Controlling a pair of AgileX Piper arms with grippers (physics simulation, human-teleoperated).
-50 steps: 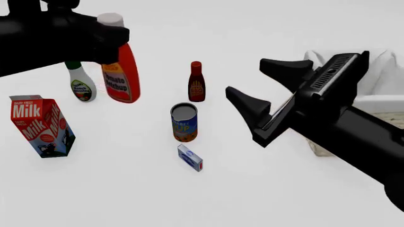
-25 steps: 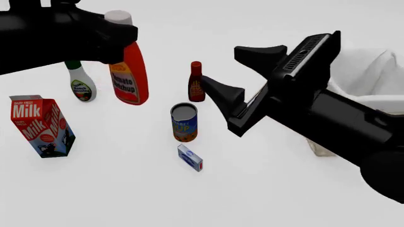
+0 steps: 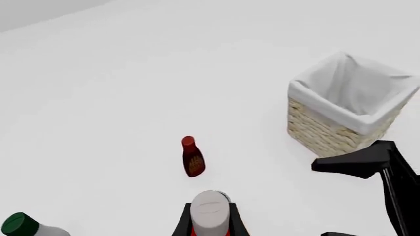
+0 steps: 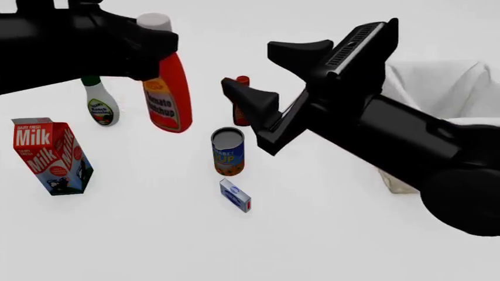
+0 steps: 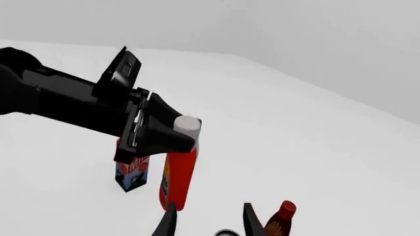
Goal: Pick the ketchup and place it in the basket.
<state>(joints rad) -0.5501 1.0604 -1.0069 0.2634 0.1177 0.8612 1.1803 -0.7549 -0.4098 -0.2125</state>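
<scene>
The ketchup (image 4: 168, 96), an orange-red bottle with a pale cap, hangs in the air above the table's left part. My left gripper (image 4: 156, 48) is shut on its neck just under the cap. The cap shows between the fingers in the left wrist view (image 3: 210, 210). My right gripper (image 4: 264, 73) is open and empty, in the air to the right of the ketchup, jaws facing it, with a gap between. The right wrist view shows the ketchup (image 5: 178, 177) hanging beyond the open right gripper (image 5: 210, 212). The basket (image 4: 441, 82), wicker with white lining, stands at the right (image 3: 321, 132), partly hidden by the right arm.
A dark red-brown bottle (image 4: 243, 82) stands behind the right gripper's lower finger. A white bottle with a green cap (image 4: 100, 104) and a milk carton (image 4: 51, 155) stand at the left. A can (image 4: 227, 151) and a small box (image 4: 235, 195) are in the middle.
My right arm has swung left and farther out, its open gripper now close to the ketchup. My left gripper has carried the ketchup slightly to the right.
</scene>
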